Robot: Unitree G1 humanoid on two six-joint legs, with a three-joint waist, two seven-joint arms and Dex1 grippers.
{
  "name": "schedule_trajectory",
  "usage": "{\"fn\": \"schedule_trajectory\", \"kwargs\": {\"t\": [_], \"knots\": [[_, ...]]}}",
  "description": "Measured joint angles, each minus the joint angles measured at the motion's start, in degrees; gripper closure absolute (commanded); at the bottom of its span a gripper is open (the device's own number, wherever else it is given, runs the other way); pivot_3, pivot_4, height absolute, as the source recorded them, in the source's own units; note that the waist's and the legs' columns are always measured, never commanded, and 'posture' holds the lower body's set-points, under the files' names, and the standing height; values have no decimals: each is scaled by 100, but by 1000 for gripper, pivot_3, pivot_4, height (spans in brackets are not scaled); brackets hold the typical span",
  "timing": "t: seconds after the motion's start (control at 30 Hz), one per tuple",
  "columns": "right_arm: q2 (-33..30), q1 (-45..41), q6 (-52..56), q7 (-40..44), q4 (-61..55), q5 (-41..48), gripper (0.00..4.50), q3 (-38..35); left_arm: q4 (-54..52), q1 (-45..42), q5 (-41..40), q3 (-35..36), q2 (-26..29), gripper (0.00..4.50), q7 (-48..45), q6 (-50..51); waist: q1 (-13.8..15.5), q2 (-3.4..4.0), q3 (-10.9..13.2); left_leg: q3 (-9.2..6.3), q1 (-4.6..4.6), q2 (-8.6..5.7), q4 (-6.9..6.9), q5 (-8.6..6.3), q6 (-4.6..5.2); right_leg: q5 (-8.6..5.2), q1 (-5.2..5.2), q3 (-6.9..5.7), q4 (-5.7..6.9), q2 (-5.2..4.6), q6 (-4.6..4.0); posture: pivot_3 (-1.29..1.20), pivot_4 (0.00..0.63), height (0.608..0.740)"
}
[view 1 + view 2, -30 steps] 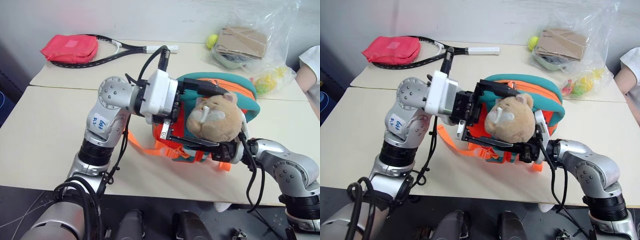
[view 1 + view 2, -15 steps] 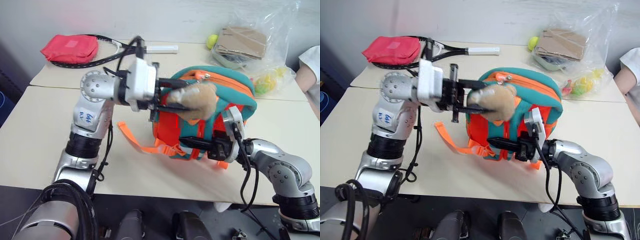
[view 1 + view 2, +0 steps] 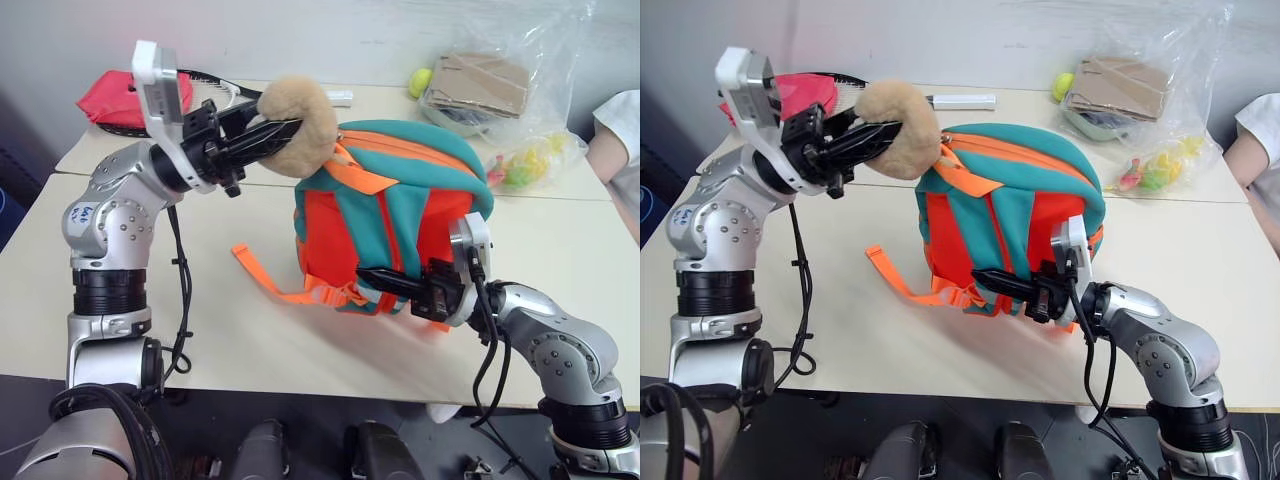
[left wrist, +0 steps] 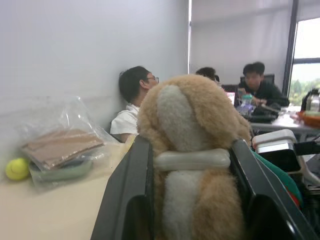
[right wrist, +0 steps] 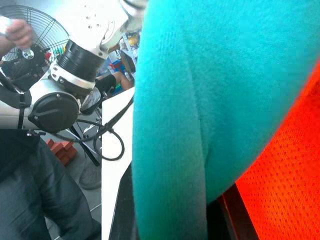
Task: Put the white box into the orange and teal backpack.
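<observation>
Backpack (image 3: 395,215) stands upright mid-frame on the table (image 3: 150,310). Your left gripper (image 3: 268,128), upper left, is clamped on the tan plush toy (image 3: 297,125); your right gripper (image 3: 385,282), lower centre, is pinched tight on a teal strap (image 3: 408,235). You've no white box showing.

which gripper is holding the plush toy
The left gripper, raised beside the backpack top, clamps the tan plush toy; the right gripper pinches a teal strap low down.
</observation>
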Motion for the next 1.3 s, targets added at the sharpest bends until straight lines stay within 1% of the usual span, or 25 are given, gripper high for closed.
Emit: {"fn": "schedule_trajectory", "kwargs": {"t": [0.13,0.27,0.33,0.4,0.6,0.67,0.77,0.87,0.97,1.1,1.13,1.17,1.23,1.3], "knots": [[50,74,-16,-88,1,4,4500,0,137,267,-19,36,-14,3126,62,15,-11,0,0,0,0,-1,1,0,0,0,0,0,-1,-1,0,0,150,740],[162,87,-45,-200,2,47,4500,-29,221,227,-321,200,-396,3126,489,236,-8,0,0,0,-1,-2,1,0,0,0,1,0,-2,-2,0,0,150,740],[200,71,-56,-263,2,104,4500,-79,265,21,-533,268,-607,3126,830,452,1,-2,1,-3,-4,-2,3,0,0,0,1,-1,-2,-2,0,0,150,740],[200,69,-100,-308,2,124,4500,-107,280,-209,-699,293,-667,3126,1032,620,-2,-2,1,-2,-4,-4,2,0,0,0,1,-1,-1,-2,0,0,150,740],[200,107,-158,-343,-11,163,4500,-136,456,-841,-943,284,-682,3126,1431,1307,-39,-2,1,-1,-2,-2,-7,4,-7,0,-6,-1,1,2,0,0,150,740],[200,124,-213,-347,-11,161,4500,-137,583,-1044,-1204,339,-702,3126,1693,1685,-24,-2,1,-2,-3,-1,-7,5,-9,0,-8,-1,1,1,0,0,150,740],[222,116,-285,-371,-31,161,4500,-139,991,-1422,-1684,550,-768,3126,2176,2194,-22,-3,2,-2,-4,-3,-5,5,-9,0,-7,0,1,0,0,0,150,740],[229,85,-379,-412,-94,160,4500,-138,1614,-1724,-1986,752,-748,3126,2577,2540,-25,-3,2,-2,-3,-2,-6,6,-10,0,-10,-1,3,1,0,0,150,740],[236,112,-383,-445,-91,152,4500,-102,2370,-1983,-2222,1198,-667,3126,3154,2705,-37,-4,2,-1,-3,-1,-8,7,-12,0,-13,-1,5,2,0,0,150,740],[190,355,-340,-388,-40,49,4500,-45,2862,-2240,-2289,1914,-207,3126,3613,2656,-38,-9,5,0,-5,-2,-18,8,-14,0,-19,-1,3,2,0,0,150,740],[181,375,-323,-377,-1,15,4500,-26,2880,-2284,-2290,2003,-153,3126,3624,2650,-25,-9,5,0,-5,-4,-18,8,-14,0,-18,-2,4,0,0,0,150,740],[189,371,-325,-374,12,-18,4500,-9,2823,-2296,-2225,1947,-87,3126,3460,2624,-20,-9,5,0,-5,-5,-16,8,-14,0,-17,-2,2,-1,0,0,150,740],[248,302,-354,-381,11,-32,4500,10,2555,-2195,-2037,1684,-45,3126,2999,2596,20,-9,5,-3,-5,-9,-6,8,-14,0,-9,-6,3,-2,0,0,150,740],[323,288,-383,-408,5,-38,4500,11,2209,-1916,-1814,1361,18,3126,2462,2594,38,-9,5,-3,-4,-12,-3,8,-13,0,-8,-3,5,-3,0,0,150,740]]}}
